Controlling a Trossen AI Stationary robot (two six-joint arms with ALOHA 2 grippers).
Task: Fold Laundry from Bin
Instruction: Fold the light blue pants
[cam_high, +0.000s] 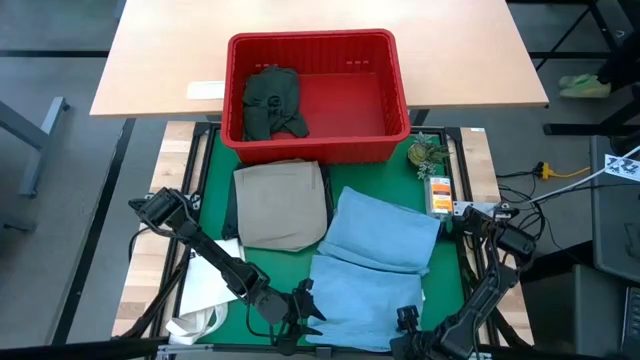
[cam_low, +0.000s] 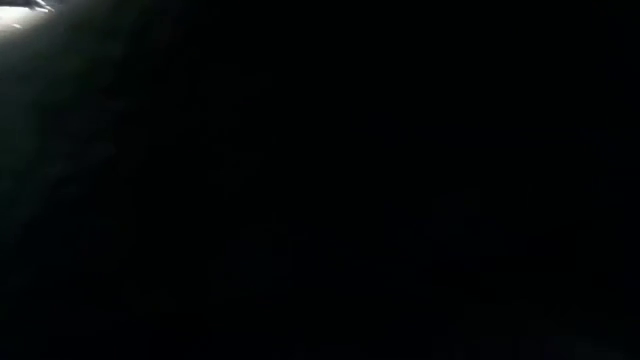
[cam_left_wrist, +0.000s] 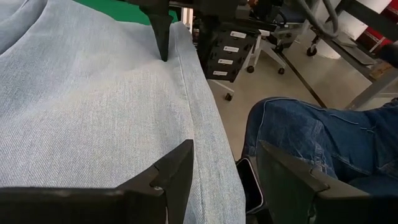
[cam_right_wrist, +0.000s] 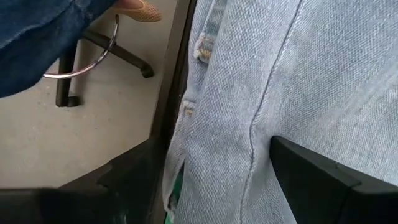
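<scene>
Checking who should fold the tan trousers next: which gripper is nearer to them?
Left. The left gripper sits just below the folded tan trousers, at the light blue jeans' near left edge. The right gripper is farther off, at their near right edge.

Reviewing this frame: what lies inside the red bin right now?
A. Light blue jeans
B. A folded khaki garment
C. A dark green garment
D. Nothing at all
C: the high view shows a crumpled dark green garment in the left part of the red bin, while the khaki garment and the light blue jeans lie on the table in front of it.
</scene>
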